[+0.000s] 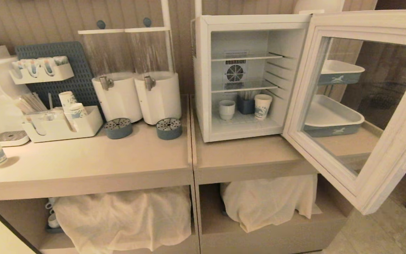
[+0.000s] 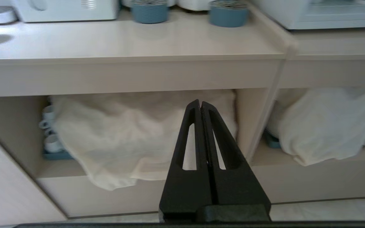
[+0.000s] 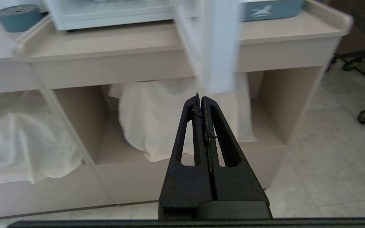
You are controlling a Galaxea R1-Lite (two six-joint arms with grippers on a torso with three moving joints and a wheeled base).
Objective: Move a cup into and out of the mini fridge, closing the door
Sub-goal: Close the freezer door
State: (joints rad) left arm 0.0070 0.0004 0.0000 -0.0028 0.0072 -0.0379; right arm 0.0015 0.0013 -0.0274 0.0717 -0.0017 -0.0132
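Wide open, the door swings out toward the camera on the robot's right in the head view. Behind it the mini fridge stands on the counter. Inside, on the bottom shelf, the cup sits upright, left of a blue box and a printed paper cup. No arm shows here.

Left wrist view: the left end effector is pinched closed on nothing, low before the cloth-covered shelf. The cup is up and off to the right.

Right wrist view: the right end effector is closed and empty too, low under the door's edge. I think it is nearer the fridge.
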